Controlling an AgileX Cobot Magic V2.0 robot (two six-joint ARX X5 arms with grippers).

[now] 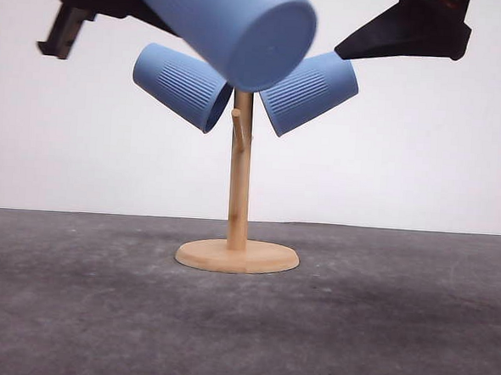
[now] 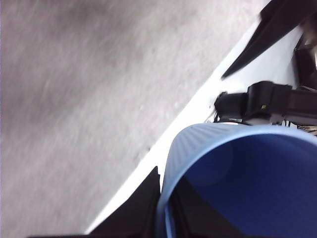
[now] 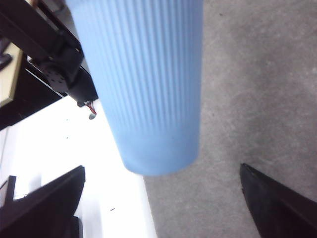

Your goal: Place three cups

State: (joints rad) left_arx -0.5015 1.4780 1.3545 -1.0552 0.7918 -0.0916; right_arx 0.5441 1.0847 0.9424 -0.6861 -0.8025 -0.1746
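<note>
A wooden cup tree [image 1: 240, 183] stands mid-table on a round base. Two light-blue ribbed cups hang tilted on its pegs, one on the left [image 1: 182, 86] and one on the right [image 1: 309, 91]. A third cup [image 1: 235, 25] is held high in front of the tree, flat base toward the camera. My left gripper [image 2: 166, 213] is shut on its rim [image 2: 233, 131]. My right gripper [image 1: 396, 31] hovers near the held cup. In the right wrist view its fingers [image 3: 277, 203] stand wide apart, open, with the held cup [image 3: 148, 84] beyond them.
The dark grey tabletop [image 1: 378, 331] stretches around the tree's base, with a white wall behind. The left arm's black links [image 3: 49, 49] are near the cup in the right wrist view. The right arm [image 2: 262, 101] appears beyond the held cup's rim.
</note>
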